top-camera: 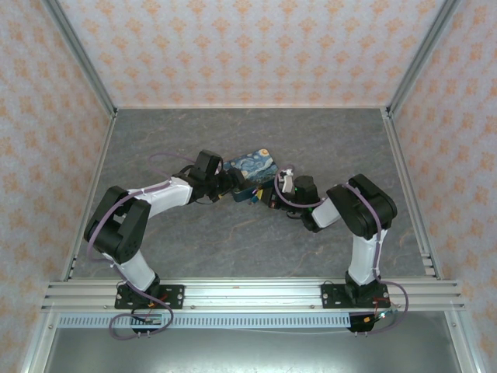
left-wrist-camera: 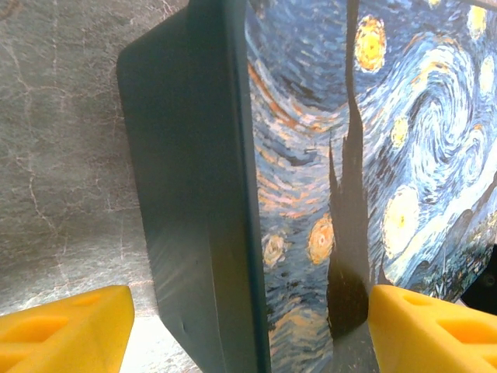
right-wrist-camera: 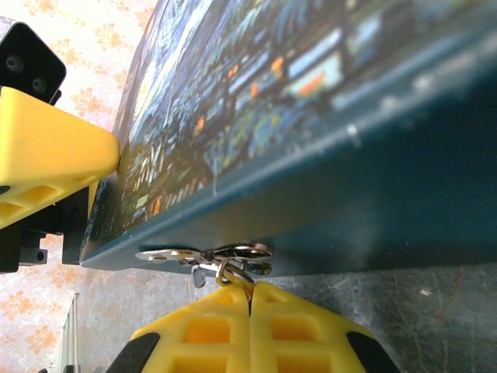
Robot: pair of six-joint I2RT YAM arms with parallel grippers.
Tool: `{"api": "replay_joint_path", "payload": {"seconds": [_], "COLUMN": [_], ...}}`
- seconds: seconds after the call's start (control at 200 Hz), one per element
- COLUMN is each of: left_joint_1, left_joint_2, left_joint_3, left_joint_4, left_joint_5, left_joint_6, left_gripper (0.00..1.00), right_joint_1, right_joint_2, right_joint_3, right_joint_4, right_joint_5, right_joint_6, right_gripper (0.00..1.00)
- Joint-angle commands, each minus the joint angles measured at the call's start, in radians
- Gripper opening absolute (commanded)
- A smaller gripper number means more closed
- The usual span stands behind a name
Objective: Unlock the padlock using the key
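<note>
Tiny key [right-wrist-camera: 159, 255], likely light, stiff and slippery.
Right pincer [right-wrist-camera: 250, 305] closed on its key ring [right-wrist-camera: 233, 270], a sensible hold; left pincer [left-wrist-camera: 250, 305] clamps the Starry Night tin [left-wrist-camera: 404, 155].

You are looking at a left arm [top-camera: 167, 194] and a right arm [top-camera: 361, 258], both wearing white link shells between black joint housings. Lilac cables [top-camera: 380, 233] are running along them and looping out at the black base plates [top-camera: 151, 296]. The left gripper [left-wrist-camera: 250, 303] and right gripper [right-wrist-camera: 250, 289] are showing bright yellow moulded fingers [left-wrist-camera: 70, 326] with recessed pockets. The right pair is carrying what may be black side pads, though they are looking blurred.
</note>
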Motion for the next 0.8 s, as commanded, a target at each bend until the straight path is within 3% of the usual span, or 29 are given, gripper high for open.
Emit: {"api": "replay_joint_path", "payload": {"seconds": [0.0, 0.796], "left_joint_1": [-0.014, -0.013], "left_joint_2": [0.003, -0.014], "left_joint_3": [-0.021, -0.037], "left_joint_4": [-0.123, -0.119], "left_joint_5": [-0.035, -0.039], "left_joint_6": [0.013, 0.010], "left_gripper": [0.78, 0.78], "right_joint_1": [-0.017, -0.065], "right_joint_2": [-0.017, -0.064], "right_joint_3": [-0.007, -0.008], "right_joint_4": [0.109, 0.097], "right_joint_5": [0.033, 0.054], "right_joint_6": [0.015, 0.032], "right_gripper": [0.00, 0.00]}}
